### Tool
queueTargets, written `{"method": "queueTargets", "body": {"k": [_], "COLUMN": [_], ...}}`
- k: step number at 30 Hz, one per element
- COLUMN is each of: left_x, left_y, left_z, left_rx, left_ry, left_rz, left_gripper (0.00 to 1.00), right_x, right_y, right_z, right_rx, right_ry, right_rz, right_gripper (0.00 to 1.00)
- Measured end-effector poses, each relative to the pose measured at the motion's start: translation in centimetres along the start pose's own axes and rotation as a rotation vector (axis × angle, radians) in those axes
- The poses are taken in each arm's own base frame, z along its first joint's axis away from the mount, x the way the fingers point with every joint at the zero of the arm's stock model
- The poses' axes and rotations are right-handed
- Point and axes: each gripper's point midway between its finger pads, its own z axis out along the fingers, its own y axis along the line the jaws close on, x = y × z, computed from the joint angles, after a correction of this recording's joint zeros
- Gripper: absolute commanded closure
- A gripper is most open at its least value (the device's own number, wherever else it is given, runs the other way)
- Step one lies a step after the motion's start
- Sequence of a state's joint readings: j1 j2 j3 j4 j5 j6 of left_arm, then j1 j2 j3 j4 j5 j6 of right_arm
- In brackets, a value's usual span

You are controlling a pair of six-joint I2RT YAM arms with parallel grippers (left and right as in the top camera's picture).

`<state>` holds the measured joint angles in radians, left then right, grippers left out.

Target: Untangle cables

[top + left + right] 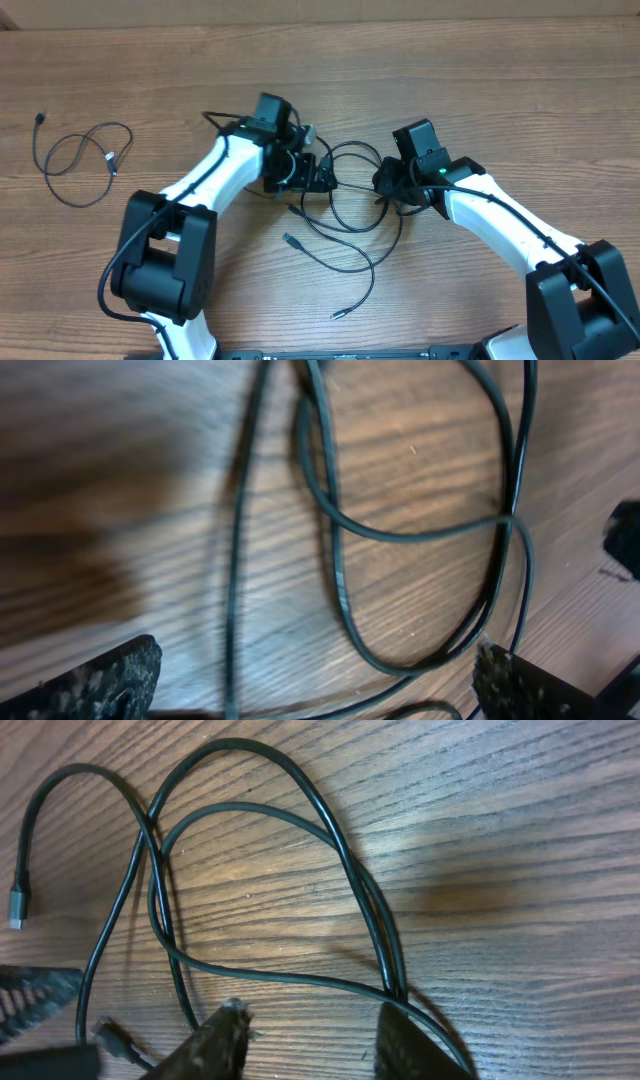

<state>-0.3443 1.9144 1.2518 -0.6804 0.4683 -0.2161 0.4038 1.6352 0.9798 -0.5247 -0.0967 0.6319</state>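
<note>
Overhead, L tool [318,172] wide apart, R tool [388,185] parted, tangled cables [345,215] btw them

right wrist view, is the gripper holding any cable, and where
Nothing is held: the right gripper stands open, and the cables lie loose on the table.

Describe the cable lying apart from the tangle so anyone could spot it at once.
On the wooden table, look to the far side of the white left arm, near the table's left edge. A thin black cable lies there in a loose loop, alone. Unlike the crossed black cables mid-table, it touches no other cord.
</note>
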Motion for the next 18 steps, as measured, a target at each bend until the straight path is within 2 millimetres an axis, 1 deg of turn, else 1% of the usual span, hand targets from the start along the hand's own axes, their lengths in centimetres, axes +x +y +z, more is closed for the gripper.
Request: {"method": "queueTargets", "body": {"k": [1, 4, 6, 10, 15, 18], "left_x": [0.2, 0.7, 1.0, 1.5, 2.1, 2.1], "left_y": [-0.3, -1.1, -1.6, -2.3, -3.0, -3.3], "left_z": [0.2, 0.7, 1.1, 1.8, 2.4, 2.6], "left_rx": [-0.005, -0.011, -0.011, -0.014, -0.023, -0.028], "left_ry": [0.006, 0.019, 0.025, 0.031, 0.042, 0.038], "left_rz": [0.01, 0.034, 0.051, 0.08, 0.107, 0.121], "left_gripper": [0.01, 0.0, 0.0, 0.01, 0.0, 0.0], "right_x": [0.0, 0.0, 0.0, 0.0, 0.0, 0.0], "right_y": [0.0, 0.0, 0.0, 0.0, 0.0, 0.0], "right_z": [0.0, 0.0, 0.0, 0.0, 0.0, 0.0], "right_rx": [0.0, 0.0, 0.0, -0.001, -0.001, 0.0], "right_ry": [0.0, 0.0, 0.0, 0.0, 0.0, 0.0], "right_rz": [0.0, 0.002, 0.001, 0.0, -0.001, -0.001], "right_gripper": [0.56, 0.48, 0.46, 0.44, 0.36, 0.3]}}
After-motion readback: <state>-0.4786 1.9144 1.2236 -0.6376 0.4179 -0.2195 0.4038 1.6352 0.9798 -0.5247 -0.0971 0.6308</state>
